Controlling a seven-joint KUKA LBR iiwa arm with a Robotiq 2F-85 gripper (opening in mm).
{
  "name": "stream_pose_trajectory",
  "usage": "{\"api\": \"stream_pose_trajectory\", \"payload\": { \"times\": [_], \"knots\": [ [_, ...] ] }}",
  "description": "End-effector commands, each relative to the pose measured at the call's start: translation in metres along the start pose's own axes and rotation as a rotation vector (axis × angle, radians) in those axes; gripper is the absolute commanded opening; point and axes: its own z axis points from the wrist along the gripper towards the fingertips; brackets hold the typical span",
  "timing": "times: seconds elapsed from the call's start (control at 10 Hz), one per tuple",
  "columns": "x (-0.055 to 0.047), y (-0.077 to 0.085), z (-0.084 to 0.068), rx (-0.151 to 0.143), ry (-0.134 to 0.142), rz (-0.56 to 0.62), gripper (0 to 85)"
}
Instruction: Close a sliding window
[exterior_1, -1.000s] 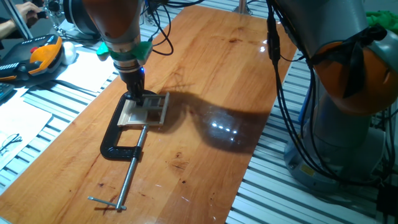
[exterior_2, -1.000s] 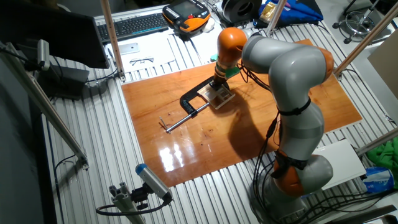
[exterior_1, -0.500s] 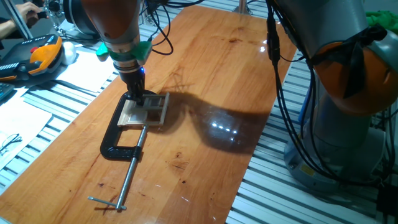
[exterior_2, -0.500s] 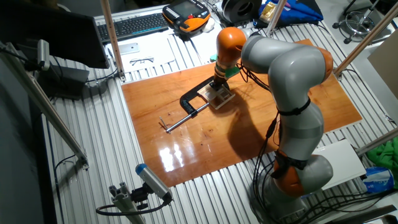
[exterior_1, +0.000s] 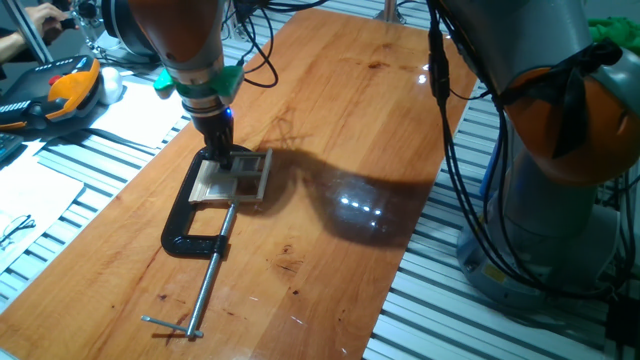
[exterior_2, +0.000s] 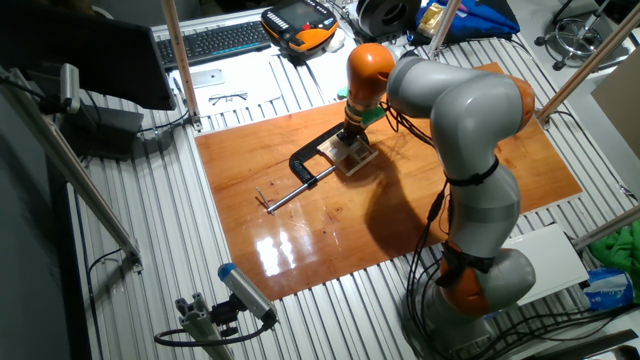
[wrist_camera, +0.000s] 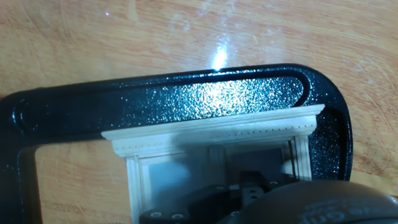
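You have the small pale light-wood sliding window (exterior_1: 232, 178) lying flat on the glossy, reddish-brown varnished wooden table (exterior_1: 330, 120), held in the mouth of a black cast-metal C-clamp (exterior_1: 190, 215). The clamp's curved body has a pebbled, shiny finish (the hand view catches a bright glare on it), and its long, smooth steel screw (exterior_1: 210, 275) runs away from the window towards the near table edge, ending in a thin crossbar handle.

In the hand view the window's top rail (wrist_camera: 214, 134) shows as cream-coloured moulded wood with a fine row of small dots along it, lying against the inner side of the clamp's black arm (wrist_camera: 186, 93). Below the rail you can see slim upright frame members and greyish clear panes.

The black two-finger gripper (exterior_1: 217, 152) points straight down onto the window, at the frame's far side near the clamp's arm. Its tips sit at or in the frame, but you cannot tell from any view whether the fingers are spread or closed; the hand view shows only dark hardware at its lower edge.

From the other fixed view, the grey and orange arm (exterior_2: 455, 110) bends over the table, with the window (exterior_2: 356, 153) beneath its wrist.
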Motion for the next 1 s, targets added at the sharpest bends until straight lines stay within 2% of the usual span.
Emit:
{"api": "stream_pose_trajectory", "payload": {
  "times": [0.0, 0.3, 0.5, 0.9],
  "knots": [
    [-0.0002, 0.0003, 0.0006, -0.008, -0.015, 0.000, 0.0],
    [-0.0004, 0.0008, 0.0024, -0.016, -0.033, 0.003, 0.0],
    [0.0008, 0.0002, 0.0022, -0.005, -0.008, 0.000, 0.0],
    [0.0028, 0.0000, 0.0024, -0.002, 0.010, 0.005, 0.0]
  ]
}}
